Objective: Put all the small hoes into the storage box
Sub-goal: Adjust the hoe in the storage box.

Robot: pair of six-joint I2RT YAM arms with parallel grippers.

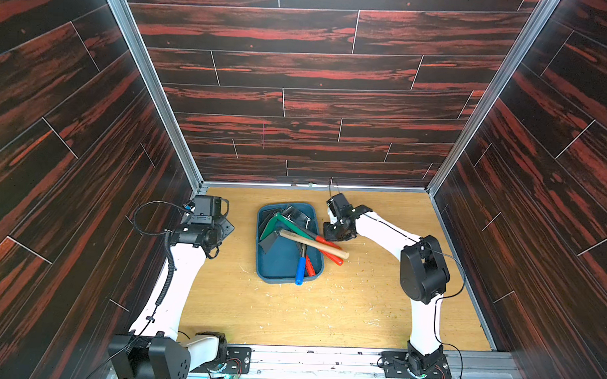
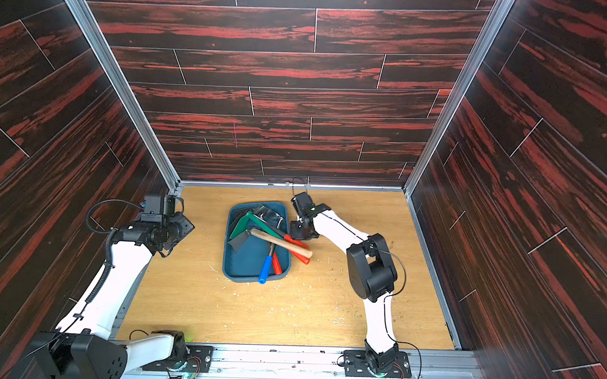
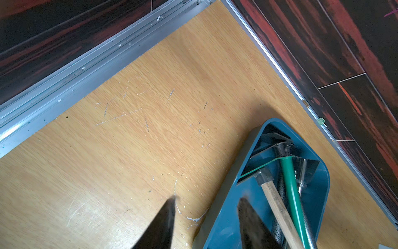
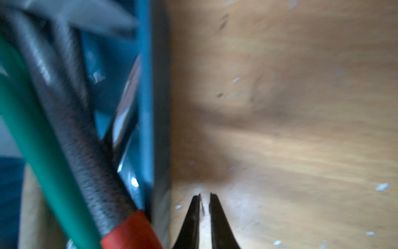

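All the tools in sight lie heaped in the shallow teal-blue plastic storage box (image 1: 278,267) at the middle of the light wooden worktop (image 1: 290,318), and none rests on the bare boards, so the small hoe looks to be inside already, though I cannot tell which one of the heap it is. The wooden-handled hoe with the dark metal head (image 1: 310,244) lies uppermost and aslant. Its head is inside, and its handle crosses the green-handled hoe (image 1: 294,225) and juts out past the rim, probably because the box is hardly longer than the tools. The red rubber grips (image 1: 334,259) overhang that same rim, and the blue-handled tool (image 1: 300,270) pokes over the near end. The right arm's fingers (image 4: 218,220) are pressed almost together with nothing between them, low over the worktop and just beside the box's outer wall. That suits a nudge against the box or the overhanging handles more than a pickup. The left arm's fingers (image 3: 163,226) are spread and empty, one over the worktop and one over the box's edge, apparently waiting. Both top views hide the left fingers behind the wrist. The blades overlap at the far end and cannot be sorted out. The right wrist view is blurred, with the tools cut off at its edge.
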